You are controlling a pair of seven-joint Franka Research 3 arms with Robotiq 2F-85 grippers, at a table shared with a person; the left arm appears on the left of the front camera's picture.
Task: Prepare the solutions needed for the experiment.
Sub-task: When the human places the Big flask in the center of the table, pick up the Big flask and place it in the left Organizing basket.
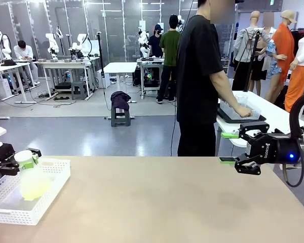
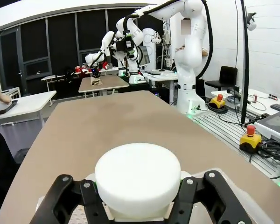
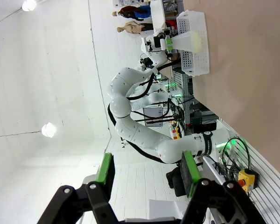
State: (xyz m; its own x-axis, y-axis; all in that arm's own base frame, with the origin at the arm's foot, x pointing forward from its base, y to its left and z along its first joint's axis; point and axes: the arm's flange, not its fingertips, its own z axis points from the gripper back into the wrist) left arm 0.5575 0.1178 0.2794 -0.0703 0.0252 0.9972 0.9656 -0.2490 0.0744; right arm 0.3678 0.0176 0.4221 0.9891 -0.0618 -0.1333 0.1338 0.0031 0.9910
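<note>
- Presently, we find the left gripper (image 1: 25, 159) clamped on the white-capped neck of a frosted conical flask (image 1: 31, 179), which it holds over a white perforated basket (image 1: 53, 187) at the table's (image 1: 167, 202) near-left corner.
- We note the solutions (image 1: 33, 188), a pale yellow-green liquid, in the flask's lower part.
- In the left wrist view we see the left gripper (image 2: 137, 196) closed against both sides of the flask's white cap (image 2: 137, 175).
- We observe the right gripper (image 1: 229, 148) above the table's right edge, jaws parted, holding nothing.
- A person (image 1: 200, 81) stands beyond the table, one hand (image 1: 241, 112) over a tray (image 1: 238, 114).
</note>
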